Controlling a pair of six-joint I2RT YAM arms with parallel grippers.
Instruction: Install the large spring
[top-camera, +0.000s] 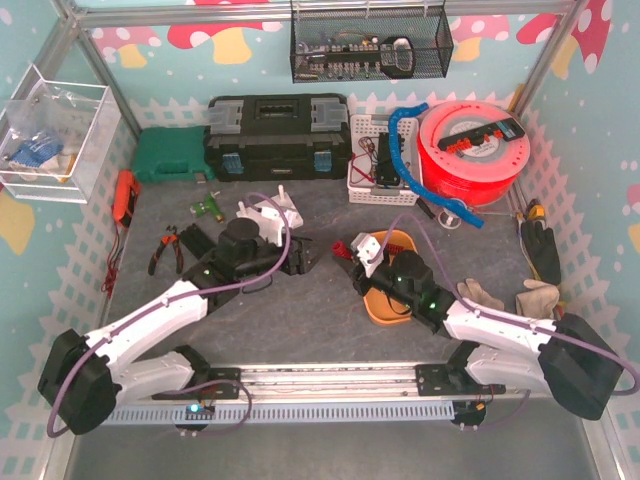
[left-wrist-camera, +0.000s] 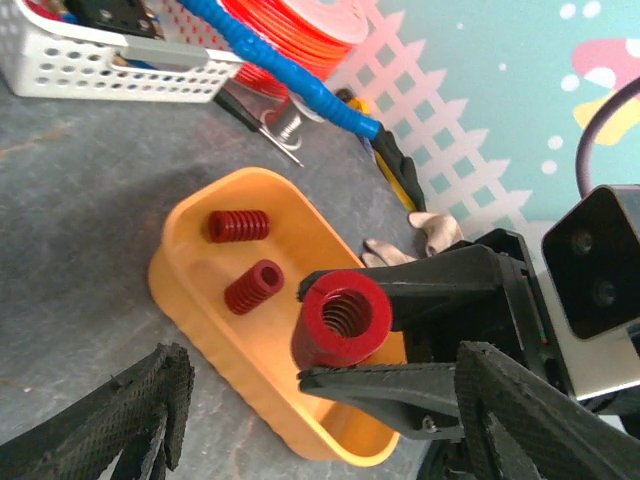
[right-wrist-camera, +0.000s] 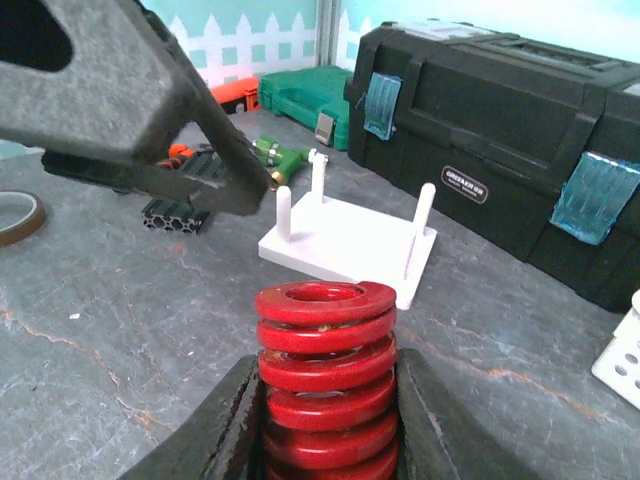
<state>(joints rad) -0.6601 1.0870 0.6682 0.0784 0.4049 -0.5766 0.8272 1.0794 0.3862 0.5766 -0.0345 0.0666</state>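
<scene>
The right pincer (right-wrist-camera: 328, 425) was clamped on the big red spring (right-wrist-camera: 325, 340), one finger against each side of the coils, and it held the spring upright and clear of the table. The left pincer (top-camera: 297, 257) faced it from close by with its fingers apart and nothing between them. From there the spring's hollow end pointed back at it. The black toolbox (right-wrist-camera: 500, 120) stood ahead of the right pincer and to its right, with a green case (right-wrist-camera: 300, 95) further left along the back. The orange spool (top-camera: 470, 150) was well off to the right pincer's right side, and a white basket (left-wrist-camera: 80, 65) sat just beside the spool. The orange tray (left-wrist-camera: 250, 370) lay beneath the right pincer. The white peg plate (right-wrist-camera: 345, 243) lay flat straight ahead of the right pincer, near but not touching the spring, its pegs standing up. The left pincer's dark finger hung above and to the left of it. Two small springs (left-wrist-camera: 238, 225) lay on their sides in the tray, apart from each other, beyond the held spring as the left pincer saw it.
</scene>
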